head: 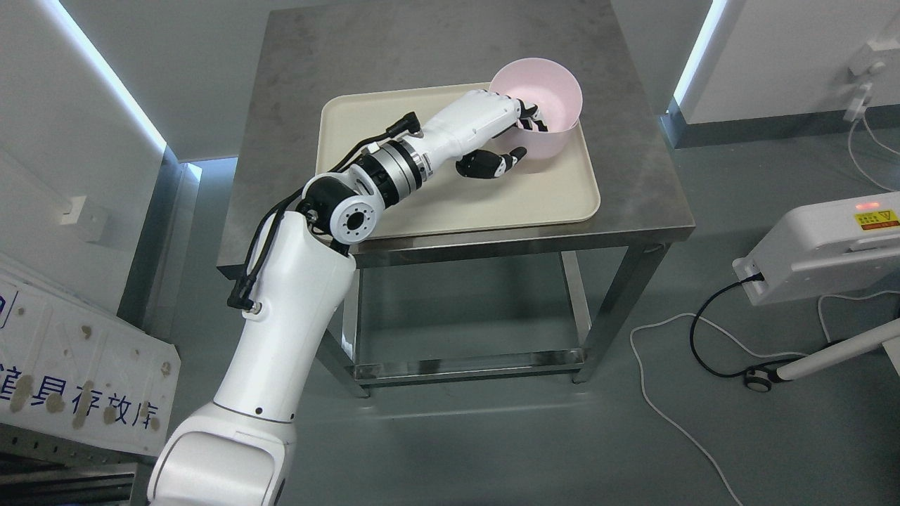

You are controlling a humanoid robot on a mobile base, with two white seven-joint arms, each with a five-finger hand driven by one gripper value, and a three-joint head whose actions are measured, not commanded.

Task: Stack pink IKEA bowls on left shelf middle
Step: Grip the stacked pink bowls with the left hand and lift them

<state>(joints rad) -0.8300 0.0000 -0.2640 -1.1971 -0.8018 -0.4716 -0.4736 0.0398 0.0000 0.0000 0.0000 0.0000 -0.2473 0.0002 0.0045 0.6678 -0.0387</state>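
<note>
A pink bowl point(545, 98) stands upright at the back right corner of a cream tray point(422, 197) on a steel table point(394, 49). My left hand point(517, 137) reaches across the tray to the bowl's near wall. Its fingers point(529, 116) hook over the rim into the bowl, and the thumb point(503, 163) lies outside against the wall, so the hand pinches the rim. The bowl's base rests on the tray. No second bowl or shelf shows. My right arm is out of view.
The steel table has a lower crossbar point(464, 365). A white device with a red light point(830, 253) and cables point(696, 330) sits on a stand at right. A white printed panel point(77, 365) leans at lower left.
</note>
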